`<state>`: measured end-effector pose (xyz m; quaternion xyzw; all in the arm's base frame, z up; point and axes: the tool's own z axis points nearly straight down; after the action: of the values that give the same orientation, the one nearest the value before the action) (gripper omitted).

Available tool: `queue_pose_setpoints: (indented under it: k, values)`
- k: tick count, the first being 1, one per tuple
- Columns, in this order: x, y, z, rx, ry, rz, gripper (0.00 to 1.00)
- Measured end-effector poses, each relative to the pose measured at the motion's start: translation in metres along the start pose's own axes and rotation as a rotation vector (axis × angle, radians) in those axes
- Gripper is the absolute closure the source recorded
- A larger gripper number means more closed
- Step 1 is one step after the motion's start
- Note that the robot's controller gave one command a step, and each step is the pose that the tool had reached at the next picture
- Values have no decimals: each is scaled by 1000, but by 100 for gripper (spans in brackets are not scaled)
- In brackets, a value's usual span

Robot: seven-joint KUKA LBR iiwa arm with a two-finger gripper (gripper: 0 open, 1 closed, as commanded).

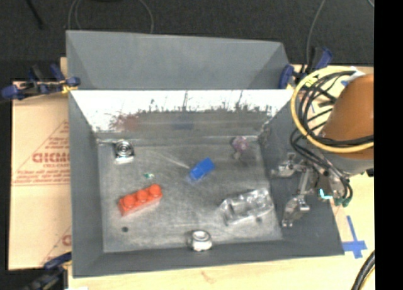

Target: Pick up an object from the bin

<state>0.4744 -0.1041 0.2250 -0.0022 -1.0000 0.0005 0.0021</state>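
Nearest the lens rides the arm's orange-covered wrist (352,115). Below it the gripper (295,194) hangs over the right sloping wall of the grey bin (85,181) — open or closed I cannot tell, and nothing shows in its hold. The risk, as I judge it, is that a descent from here strikes that wall, or skids off the crinkled clear plastic piece (247,207) just beside it, which looks slippery and easily crushed. The bin's things lie well apart — the clear plastic at lower right, a red studded brick (140,198) at left, a blue block (201,170) mid-floor, a round metal part (124,150) at upper left, a second round part (201,239) at the front edge, and a small purple bit (240,145) by the back wall.
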Motion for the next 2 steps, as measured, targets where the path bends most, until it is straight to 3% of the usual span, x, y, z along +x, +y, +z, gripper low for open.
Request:
queue_pose_setpoints:
  k: [1,2]
  values:
    - [-15,-7,103,3,-20,-127,0]
    - [-13,-8,113,0,-14,-136,0]
